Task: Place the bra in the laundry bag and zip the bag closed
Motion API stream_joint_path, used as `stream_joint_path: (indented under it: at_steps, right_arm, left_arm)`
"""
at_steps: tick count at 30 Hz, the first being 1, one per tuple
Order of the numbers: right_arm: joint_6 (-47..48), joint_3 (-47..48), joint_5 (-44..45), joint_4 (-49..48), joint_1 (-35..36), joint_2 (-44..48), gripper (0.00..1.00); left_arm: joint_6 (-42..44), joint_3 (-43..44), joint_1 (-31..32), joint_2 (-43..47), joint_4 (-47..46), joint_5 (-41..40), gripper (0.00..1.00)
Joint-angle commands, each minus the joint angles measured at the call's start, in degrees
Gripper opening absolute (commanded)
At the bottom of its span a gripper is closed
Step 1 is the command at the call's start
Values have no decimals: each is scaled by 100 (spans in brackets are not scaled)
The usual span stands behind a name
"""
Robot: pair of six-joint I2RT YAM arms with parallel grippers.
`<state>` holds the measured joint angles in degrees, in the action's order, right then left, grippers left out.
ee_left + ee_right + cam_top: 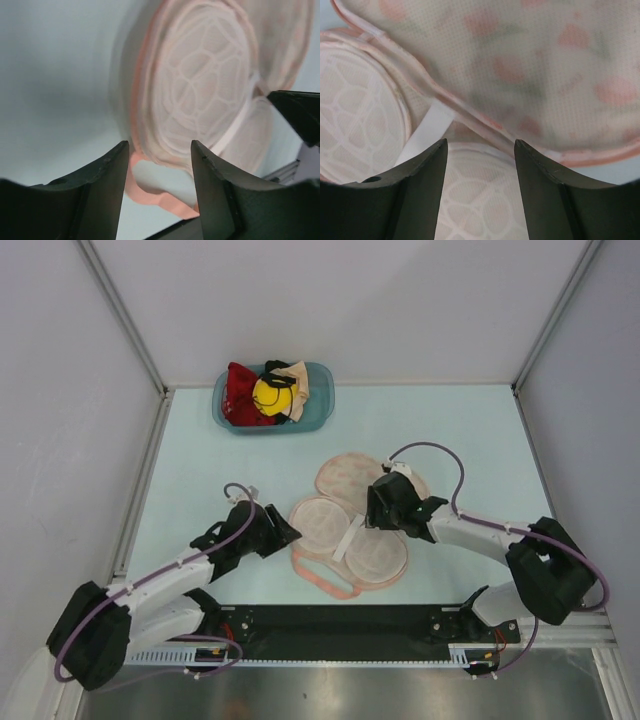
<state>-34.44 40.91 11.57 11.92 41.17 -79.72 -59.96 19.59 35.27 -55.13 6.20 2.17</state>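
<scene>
The pale pink laundry bag [350, 530] lies open and spread flat mid-table, showing round mesh lobes and an orange-pink zipper rim. The yellow bra [272, 395] with black straps sits in the blue basket [318, 415] at the back. My left gripper [288, 534] is open and empty at the bag's left edge; its wrist view shows the rim [150, 192] between the fingers. My right gripper [372, 520] is open and empty just above the bag's centre; its wrist view shows the printed lid [540, 65] and a white strap [427, 132].
A red garment [238, 395] and a beige garment [298, 380] lie in the basket beside the bra. Grey walls enclose the table on the left, back and right. A black rail [340, 625] runs along the near edge.
</scene>
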Motion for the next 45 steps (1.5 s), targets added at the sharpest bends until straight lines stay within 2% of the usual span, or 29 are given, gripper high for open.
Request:
stream_joint_path:
  at_steps: [1,7,8,9,11,12,14,17,20,22,25,27,28,29,31,33,35,39,40,41,44,45]
  right_arm:
    - [139,506,345,-191,14,-403,60]
    - [86,419,460,-164,-30,-492,60]
    - [77,331,451,-190,-30,-492,60]
    - [25,296,451,-216,-39,-474,60]
    - [-37,216,425,-225,-39,-491,60]
    - [-63,147,399,-243,-39,-500,60]
    - [-168,67,241,-243,-12,-527,60]
    - [-326,-126,179,-322,215,-562,59]
    - [-581,-197,65,-549,654,-693,58]
    - [-844,-119,-76,-752,1120,-913,58]
    - [-1108,127,-409,-1139,1612,-1220,58]
    - [-1285,277,-804,-1657,1763,-1317,59]
    - [-1311,443,-962,-1719,1772,-1379,60]
    - [-1303,540,-973,-1720,1772,-1379,61]
    - [-1128,803,-842,-1519,1754,-1283,66]
    - [-794,962,-736,-1299,1754,-1186,71]
    - [-592,1060,-630,-1227,1737,-1002,74]
    - [-284,893,-595,-955,1509,-624,76]
    - [-231,832,-630,-955,1439,-536,77]
    - [-187,701,-639,-955,1307,-344,76]
    - [68,516,-744,-867,974,34,76]
    - [129,384,-762,-841,903,114,76]
  left_arm:
    - [-51,369,24,-969,-400,-472,56]
    - [-7,607,-28,-1649,-593,-639,50]
    - [63,677,-63,-1754,-593,-631,45]
    - [107,703,-133,-1816,-593,-578,35]
    - [300,721,-449,-1930,-953,-271,25]
    - [371,773,-590,-2053,-971,-79,13]
    - [546,861,-1012,-2124,-805,134,0]
    - [818,993,-1364,-2002,-664,12,0]
    - [1187,1597,-1470,-1861,71,-513,0]
    - [1442,1906,-1522,-1852,390,-822,1]
    - [1636,2556,-1602,-1730,1101,-1744,14]
    - [1760,2952,-1611,-1554,1409,-2421,45]
    - [1908,3075,-1611,-1414,1454,-2580,56]
    - [1997,3372,-1611,-1360,1515,-2843,80]
    - [2216,3856,-1619,-1360,1753,-3047,90]
    - [2383,4139,-1663,-1412,1841,-3241,92]
    - [2638,4394,-1751,-1604,1658,-3093,92]
    - [3253,4903,-2338,-2403,779,-814,86]
    - [3324,5253,-2392,-2632,517,-563,83]
    - [3403,5500,-2454,-3234,462,-299,81]
    - [3413,6616,-2700,-4195,479,579,74]
    - [3325,6897,-2840,-4816,435,852,72]
